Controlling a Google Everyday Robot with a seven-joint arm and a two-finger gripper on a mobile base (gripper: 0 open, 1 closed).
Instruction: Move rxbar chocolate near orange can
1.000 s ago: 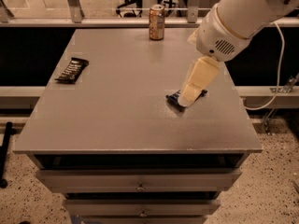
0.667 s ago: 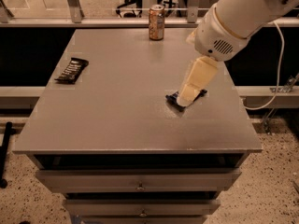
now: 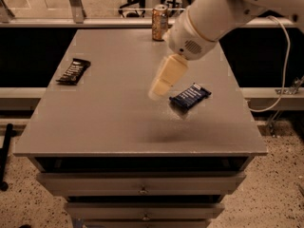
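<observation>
- Target location: the rxbar chocolate (image 3: 73, 71) lies flat on the left side of the desk (image 3: 118, 127), close to the left edge. Its long axis is angled toward the far right.
- Destination: the orange can (image 3: 160, 22) stands upright at the far edge of the desk, right of centre and well apart from the bar.
- Claw (image 3: 157, 90): it hangs over the middle of the desk, just left of a dark blue bar (image 3: 190, 96) and well apart from the target. Whether it is spread or pressed together cannot be told. No object is seen in it.
- Handling, estimated: the bar is probably light, thin and slightly pliable. The film wrapper is likely slick, so it may slide on the desk under a sideways push.
- Grasp point, recommended: descend from above and close across the short width near the bar's middle. Its low profile leaves little to grip, so the tips would need to go down to the desk surface.
- Placement caution: the can is tall and may tip if bumped.
- Count: one rxbar chocolate, one orange can, one dark blue bar, one claw.
</observation>
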